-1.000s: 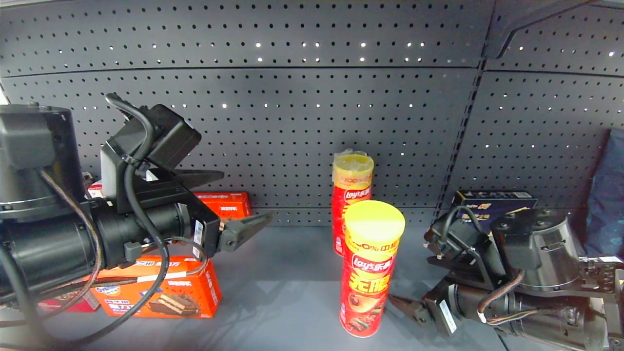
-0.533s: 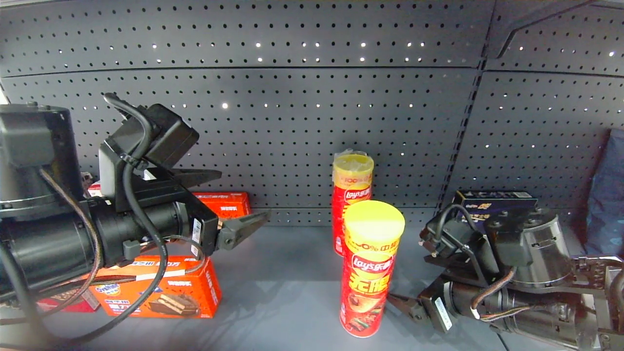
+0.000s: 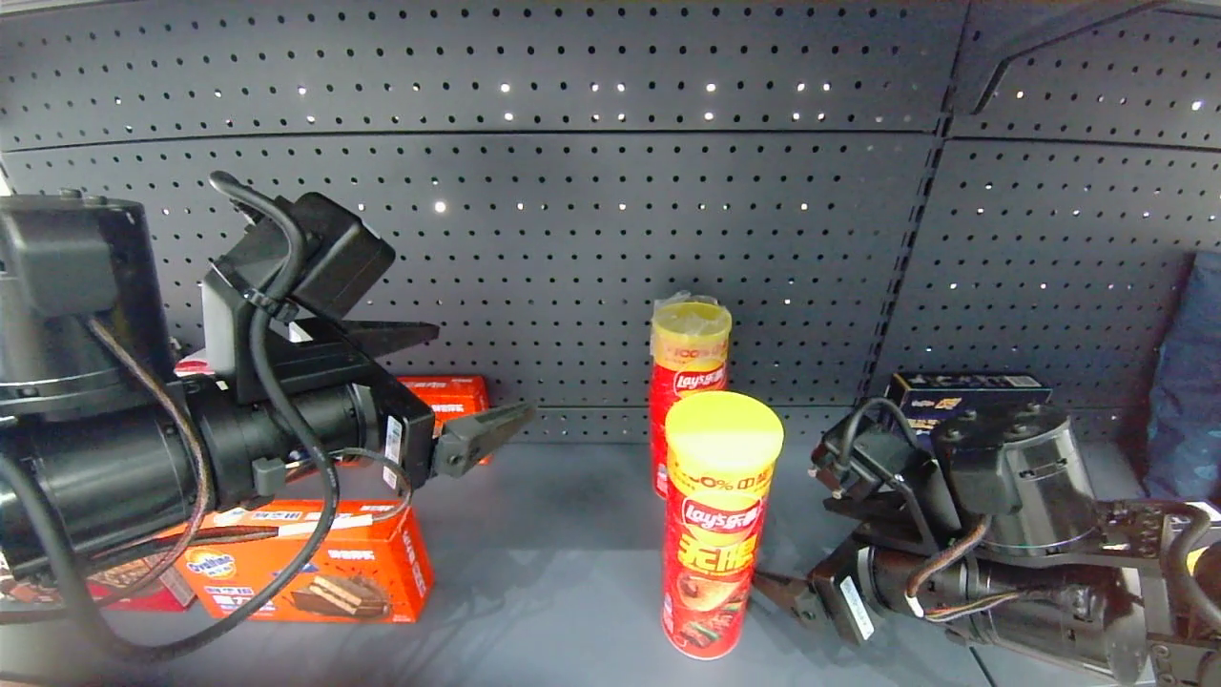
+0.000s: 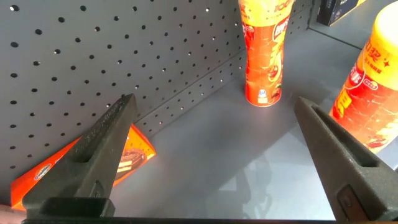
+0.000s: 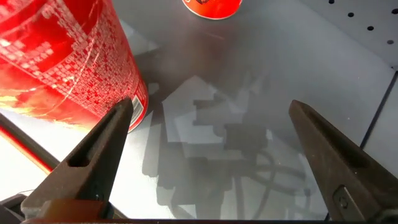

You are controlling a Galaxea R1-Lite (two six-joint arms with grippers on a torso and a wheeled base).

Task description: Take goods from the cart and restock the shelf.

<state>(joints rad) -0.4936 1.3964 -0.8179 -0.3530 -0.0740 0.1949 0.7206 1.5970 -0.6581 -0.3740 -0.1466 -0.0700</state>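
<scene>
On the shelf (image 3: 563, 563), front can (image 3: 722, 525) shifted left beside spread right fingers (image 5: 99, 149); left fingers (image 4: 102, 149) spread.

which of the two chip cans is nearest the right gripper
The front chip can, the one with the right gripper open beside its base. The rear chip can stands farther back, by the pegboard wall.

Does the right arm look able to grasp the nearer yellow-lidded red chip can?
Probably yes: the right gripper is open beside the nearer red yellow-lidded chip can, nothing between; it needs a sideways shift.
</scene>
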